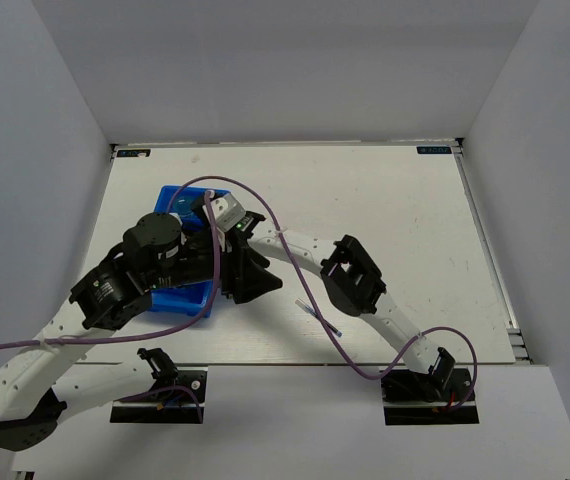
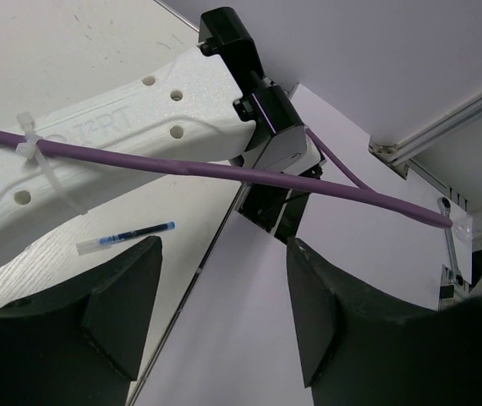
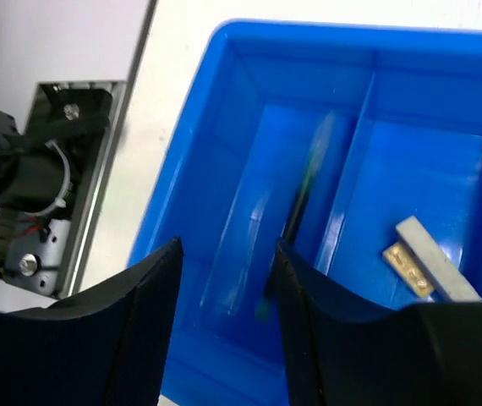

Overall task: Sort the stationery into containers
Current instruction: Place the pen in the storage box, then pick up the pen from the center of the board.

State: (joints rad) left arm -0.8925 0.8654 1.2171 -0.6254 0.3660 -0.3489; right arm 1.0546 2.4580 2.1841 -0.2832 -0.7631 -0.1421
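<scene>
The right arm [image 2: 114,110] reads "I2RT"; left gripper [image 2: 224,288] and right gripper [image 3: 227,283] jaws spread apart (both empty); the glossy blue tray [image 3: 192,144] holds erasers [image 3: 431,260].

A long bright blue tray [image 1: 180,300], split by walls into compartments, sits on the left half of the bench, mostly hidden from above. In one compartment a dark marker [image 3: 298,207] with a green end shows only as a blurred streak. In the next compartment a white eraser [image 3: 437,264] lies touching a smaller beige eraser [image 3: 407,259]. A thin blue pen [image 1: 317,318] lies flat on the bench, well apart from the tray.
</scene>
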